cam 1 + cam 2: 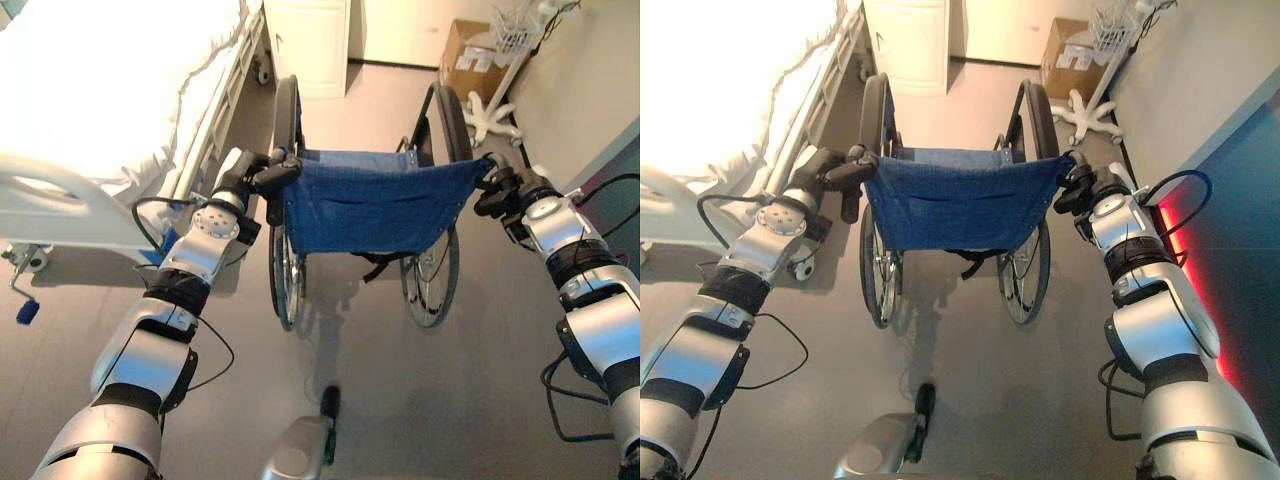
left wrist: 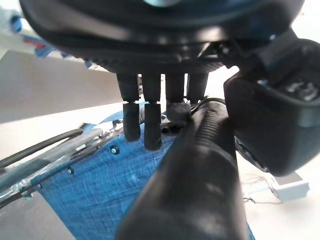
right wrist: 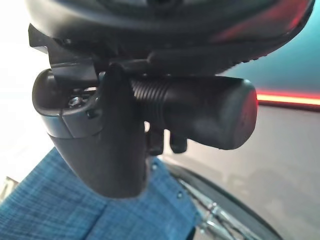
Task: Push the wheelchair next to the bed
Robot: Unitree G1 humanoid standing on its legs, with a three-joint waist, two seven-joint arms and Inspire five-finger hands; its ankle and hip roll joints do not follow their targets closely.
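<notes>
With the left hand [image 1: 262, 178] and right hand [image 1: 497, 190] each curled round a wheelchair [image 1: 372, 205] grip, uneven pushing could swing its left wheel [image 1: 284, 270] into the bed [image 1: 110, 120].

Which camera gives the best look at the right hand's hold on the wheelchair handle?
The right wrist view: the right hand wraps the ribbed handle grip from close up. Both eye views show that hand small at the blue backrest's corner. The left wrist view shows the other handle.
</notes>
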